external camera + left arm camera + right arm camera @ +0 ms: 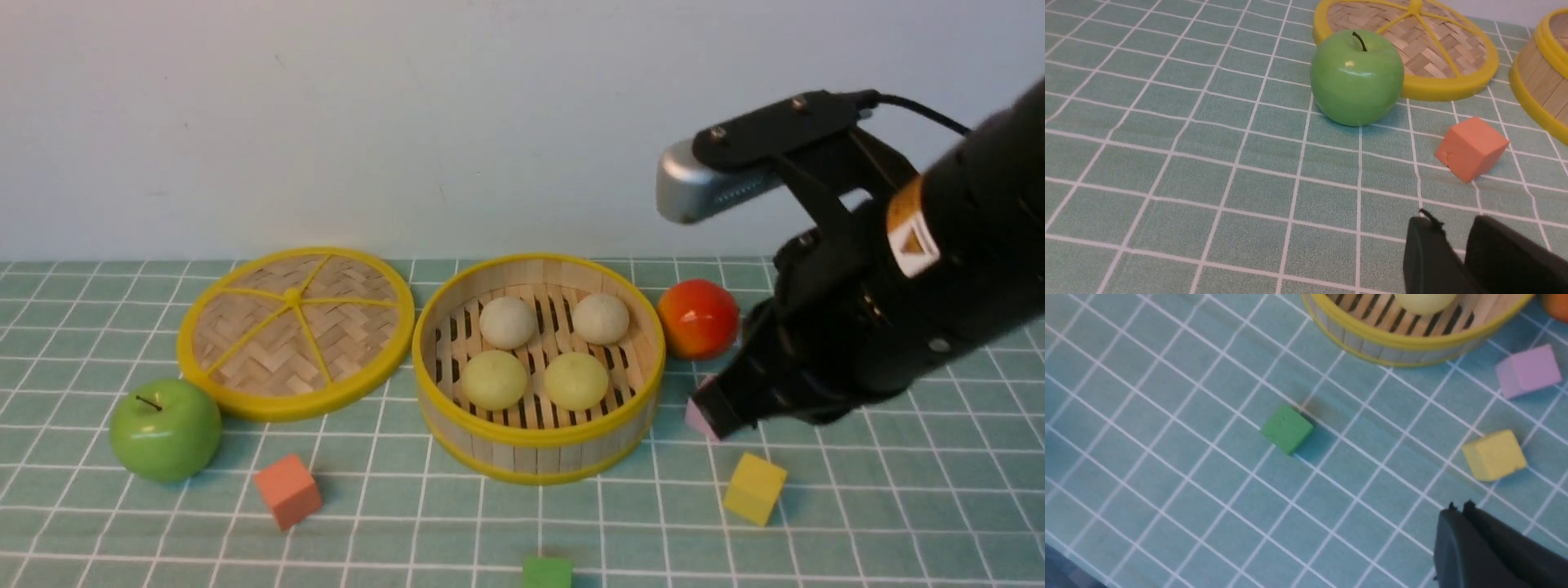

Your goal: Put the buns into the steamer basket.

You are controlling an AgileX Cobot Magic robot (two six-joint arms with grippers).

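The steamer basket (540,447) stands mid-table, holding two off-white buns (508,322) (601,318) at the back and two pale yellow-green buns (494,380) (576,380) at the front. My right gripper (722,407) hovers just right of the basket, above the cloth. In the right wrist view the right gripper (1458,508) is shut with nothing in it, and the basket rim (1392,341) and one bun (1425,302) show at the edge. My left gripper (1453,223) hangs low over bare cloth, slightly open and empty; the front view does not show it.
The flat woven lid (295,331) lies left of the basket, with a green apple (165,429) in front of it. A red apple (698,318) sits right of the basket. Orange (286,491), green (546,572), yellow (754,487) and pink (696,416) cubes are scattered in front.
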